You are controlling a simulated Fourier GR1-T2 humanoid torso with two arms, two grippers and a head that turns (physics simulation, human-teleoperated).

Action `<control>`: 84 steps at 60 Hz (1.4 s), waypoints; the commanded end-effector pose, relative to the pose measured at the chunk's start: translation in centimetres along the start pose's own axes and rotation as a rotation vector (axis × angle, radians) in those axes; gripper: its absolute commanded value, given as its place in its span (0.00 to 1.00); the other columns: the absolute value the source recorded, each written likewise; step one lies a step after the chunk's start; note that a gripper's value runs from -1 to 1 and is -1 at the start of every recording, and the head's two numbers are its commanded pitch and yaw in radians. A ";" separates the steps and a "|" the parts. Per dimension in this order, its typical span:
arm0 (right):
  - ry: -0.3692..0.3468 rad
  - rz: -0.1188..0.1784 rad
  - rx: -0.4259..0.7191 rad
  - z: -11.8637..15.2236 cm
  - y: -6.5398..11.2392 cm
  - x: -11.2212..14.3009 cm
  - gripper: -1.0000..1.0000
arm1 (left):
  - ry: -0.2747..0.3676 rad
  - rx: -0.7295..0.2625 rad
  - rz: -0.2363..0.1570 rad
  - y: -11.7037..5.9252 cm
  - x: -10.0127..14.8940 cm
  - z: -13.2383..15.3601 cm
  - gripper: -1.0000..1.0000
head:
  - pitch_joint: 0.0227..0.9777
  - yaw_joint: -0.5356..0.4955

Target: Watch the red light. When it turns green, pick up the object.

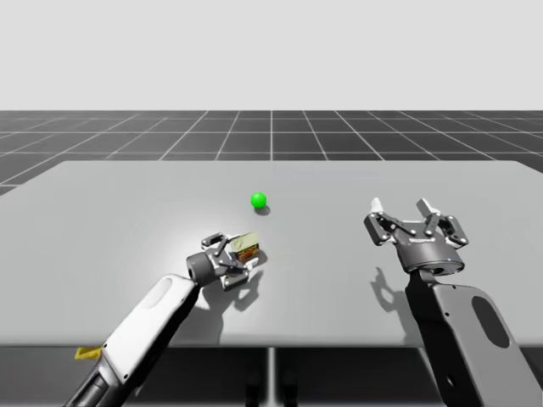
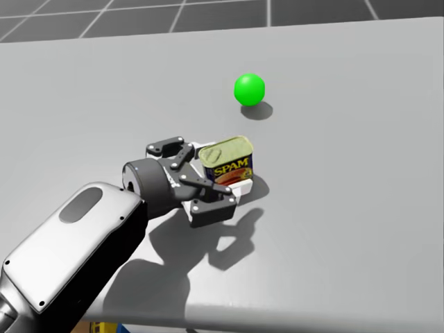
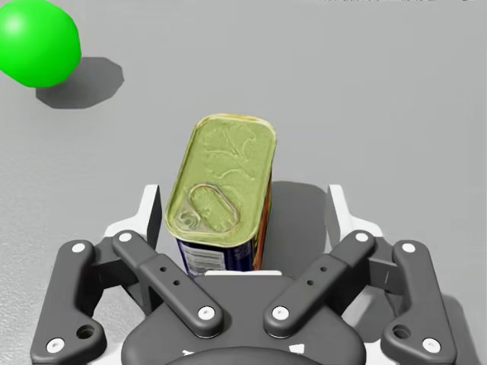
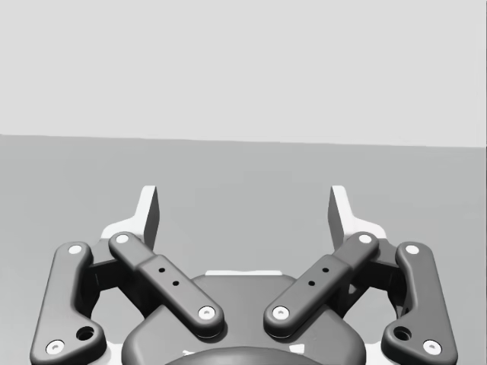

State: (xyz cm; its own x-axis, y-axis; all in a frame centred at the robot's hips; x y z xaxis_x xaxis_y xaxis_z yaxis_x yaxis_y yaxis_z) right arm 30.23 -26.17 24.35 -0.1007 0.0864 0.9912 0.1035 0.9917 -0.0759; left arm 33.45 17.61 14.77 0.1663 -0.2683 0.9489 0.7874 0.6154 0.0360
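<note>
Two grippers: the left gripper (image 3: 245,209) is open with the tin standing between its fingers. The right gripper (image 4: 245,205) is open too and holds nothing. It hangs over the desk (image 1: 127,203), well apart from the tin at about 3 o'clock in the high view.
Signal: the light (image 2: 249,89) is green, so it's go time. It sits near the tin, roughly 1 o'clock from it in the head view.
Object: a rectangular tin (image 3: 221,179) with a yellowish pull-tab lid and blue sides, standing on end on the desk, lid up.
Fit: the tin is off-centre in the left gripper, close by one finger with a plain gap to the other. I can't tell if the near finger actually touches it.
Step in hand: closing on the tin, I reckon; the lift isn't done yet.
Doing it well: nudge the wrist sideways so the tin sits mid-gap. Squeeze on the broad flat sides, low enough to get wall rather than lid rim, then go straight up.
Risk: if one finger lands first, it'll probably shove or tip the tall tin.
</note>
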 end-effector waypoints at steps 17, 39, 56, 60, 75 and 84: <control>-0.010 0.000 -0.013 0.1 -0.1 0.2 0.00 | 0.000 -0.019 -0.019 -0.4 -0.8 -0.5 1.00 | 0.79 0.65; -0.018 0.002 -0.033 0.1 -0.4 0.2 0.00 | 0.019 -0.035 -0.056 -0.9 -1.3 -0.5 1.00 | 0.46 0.66; -0.023 0.002 -0.042 0.0 -0.4 0.2 0.00 | -0.020 0.012 -0.088 -0.9 0.1 0.3 1.00 | 0.43 0.67; -0.024 0.003 -0.043 0.0 -0.4 0.2 0.00 | -0.043 0.035 -0.100 -0.7 1.4 0.9 1.00 | 0.44 0.67; -0.035 0.006 -0.046 0.0 -0.4 0.2 0.00 | -0.124 0.118 -0.157 0.5 6.6 2.4 1.00 | 0.43 0.68; -0.028 0.005 -0.043 -0.1 -0.3 0.1 0.00 | -0.208 0.202 -0.161 1.6 10.2 3.4 1.00 | 0.43 0.67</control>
State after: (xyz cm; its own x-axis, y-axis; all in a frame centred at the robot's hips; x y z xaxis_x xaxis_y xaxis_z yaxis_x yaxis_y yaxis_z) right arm 30.22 -26.53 24.56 -0.1299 0.0942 0.9870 0.1477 0.9862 -0.0747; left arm 33.08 19.26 20.17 0.0349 -0.2713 0.9619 0.6391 0.7460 0.1872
